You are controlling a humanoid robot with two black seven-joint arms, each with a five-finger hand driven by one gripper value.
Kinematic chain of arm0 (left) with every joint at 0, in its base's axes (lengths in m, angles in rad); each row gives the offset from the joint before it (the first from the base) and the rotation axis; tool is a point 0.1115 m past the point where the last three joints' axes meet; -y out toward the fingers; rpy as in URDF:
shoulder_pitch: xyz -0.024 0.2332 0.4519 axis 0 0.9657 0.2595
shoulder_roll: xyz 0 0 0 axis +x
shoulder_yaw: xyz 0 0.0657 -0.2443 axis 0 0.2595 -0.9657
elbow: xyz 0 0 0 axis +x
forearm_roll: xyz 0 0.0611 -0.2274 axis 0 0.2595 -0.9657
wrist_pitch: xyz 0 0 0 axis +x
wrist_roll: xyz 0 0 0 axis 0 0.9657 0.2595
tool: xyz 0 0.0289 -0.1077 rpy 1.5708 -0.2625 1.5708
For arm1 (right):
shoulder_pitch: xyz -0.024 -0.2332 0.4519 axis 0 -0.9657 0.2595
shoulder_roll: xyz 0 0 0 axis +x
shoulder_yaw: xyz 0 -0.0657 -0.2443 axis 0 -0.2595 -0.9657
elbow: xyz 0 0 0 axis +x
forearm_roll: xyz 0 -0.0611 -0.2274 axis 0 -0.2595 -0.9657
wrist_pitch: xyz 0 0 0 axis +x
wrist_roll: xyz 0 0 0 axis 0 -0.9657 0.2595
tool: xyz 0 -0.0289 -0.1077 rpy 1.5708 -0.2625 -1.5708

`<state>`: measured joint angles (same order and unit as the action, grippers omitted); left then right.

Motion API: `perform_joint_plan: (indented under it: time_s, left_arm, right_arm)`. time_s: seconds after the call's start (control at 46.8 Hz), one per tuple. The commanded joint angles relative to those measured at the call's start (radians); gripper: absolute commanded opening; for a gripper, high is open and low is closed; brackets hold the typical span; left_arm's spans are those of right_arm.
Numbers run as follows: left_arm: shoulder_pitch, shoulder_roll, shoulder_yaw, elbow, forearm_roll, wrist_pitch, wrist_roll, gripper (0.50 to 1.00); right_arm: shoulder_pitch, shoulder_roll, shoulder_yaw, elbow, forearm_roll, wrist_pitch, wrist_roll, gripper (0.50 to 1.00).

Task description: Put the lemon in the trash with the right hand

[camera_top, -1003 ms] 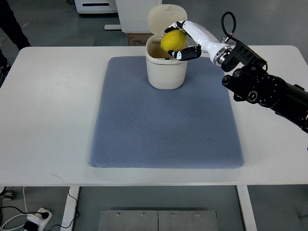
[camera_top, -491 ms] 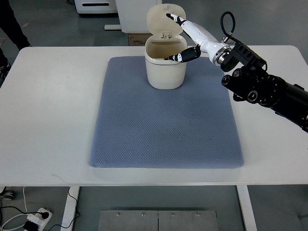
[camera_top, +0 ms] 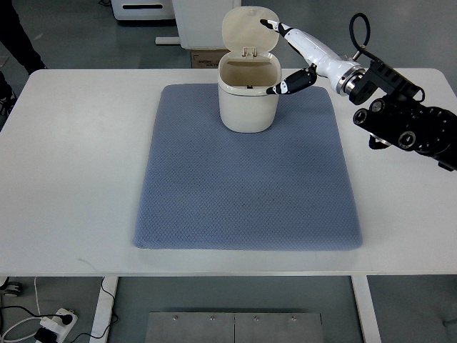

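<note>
A cream trash bin (camera_top: 247, 100) stands at the far edge of the blue-grey mat (camera_top: 246, 171), its lid (camera_top: 248, 30) tipped up and open. The lemon is not visible; the bin's inside is mostly hidden from this angle. My right hand (camera_top: 275, 57) is open and empty just right of the bin's rim, with its upper fingers (camera_top: 270, 26) near the lid and its thumb tip by the bin's right side. Its arm (camera_top: 400, 118) comes in from the right edge. The left arm is not in view.
The mat lies on a white table (camera_top: 71, 164). A cardboard box (camera_top: 203, 57) and white equipment stand on the floor behind the table. A person's dark trouser leg (camera_top: 18, 36) shows at the top left. A power strip (camera_top: 50, 325) lies on the floor.
One second ago the right hand held the lemon over the bin's opening. It let go, the lemon dropped out of sight into the bin, and the open hand has drawn back to the right.
</note>
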<state>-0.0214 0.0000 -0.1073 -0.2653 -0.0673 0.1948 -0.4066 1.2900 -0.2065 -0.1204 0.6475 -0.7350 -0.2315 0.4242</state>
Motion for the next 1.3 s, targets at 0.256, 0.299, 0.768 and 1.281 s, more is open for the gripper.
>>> perform_joint_plan:
  time_s: [0.256, 0.299, 0.768, 1.281]
  left_arm:
    - [0.0, 0.0, 0.0, 0.0, 0.0, 0.0, 0.0, 1.0]
    - [0.0, 0.0, 0.0, 0.0, 0.0, 0.0, 0.0, 1.0]
    - [0.0, 0.0, 0.0, 0.0, 0.0, 0.0, 0.0, 1.0]
    - [0.0, 0.0, 0.0, 0.0, 0.0, 0.0, 0.0, 1.0]
  right_arm:
    - [-0.015, -0.152, 0.021, 0.135, 0.085, 0.003, 0.004, 0.981]
    - [-0.026, -0.169, 0.033, 0.15, 0.101, 0.003, 0.011, 0.981]
    - [-0.207, -0.226, 0.269, 0.167, 0.371, 0.027, -0.034, 0.981]
    - [-0.425, -0.206, 0.817, 0.161, 0.373, 0.21, -0.318, 0.993]
